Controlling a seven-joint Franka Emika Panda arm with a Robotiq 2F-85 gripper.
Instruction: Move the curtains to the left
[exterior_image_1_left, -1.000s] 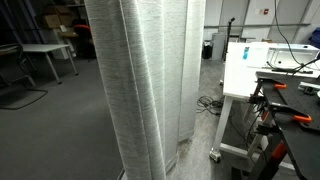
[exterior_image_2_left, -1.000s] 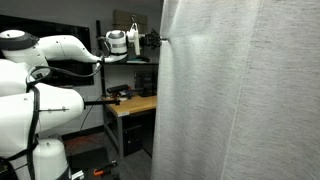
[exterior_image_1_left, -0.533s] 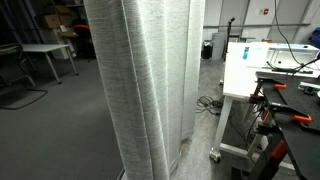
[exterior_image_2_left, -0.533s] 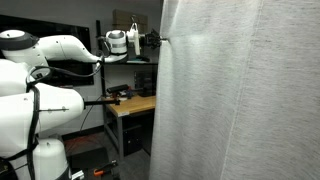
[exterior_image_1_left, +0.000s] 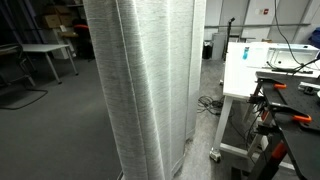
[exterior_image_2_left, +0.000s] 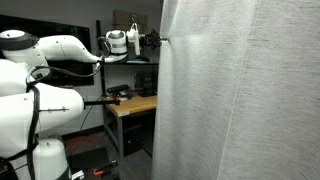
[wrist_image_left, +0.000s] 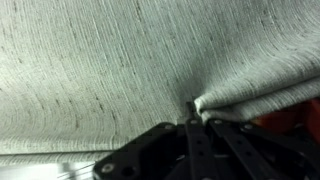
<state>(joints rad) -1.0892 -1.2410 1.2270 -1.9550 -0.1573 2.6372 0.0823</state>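
Observation:
The curtains (exterior_image_1_left: 150, 80) hang as tall whitish-grey sheer fabric in vertical folds, and fill the middle of an exterior view. In an exterior view the curtains (exterior_image_2_left: 240, 90) cover the right half of the picture. My gripper (exterior_image_2_left: 158, 41) is at the curtains' left edge, high up, with the white arm reaching in from the left. In the wrist view the gripper (wrist_image_left: 192, 112) is shut on a pinched fold of the curtains (wrist_image_left: 120, 60), and the fabric puckers at the fingertips.
A white boxy cart (exterior_image_1_left: 245, 75) stands beside the curtains with cables on the floor by it. A wooden workbench (exterior_image_2_left: 130, 105) with tools stands behind the arm. My arm's base is at the near left.
The curtains' lower edge has shifted slightly in an exterior view; the arm and gripper hold the same place.

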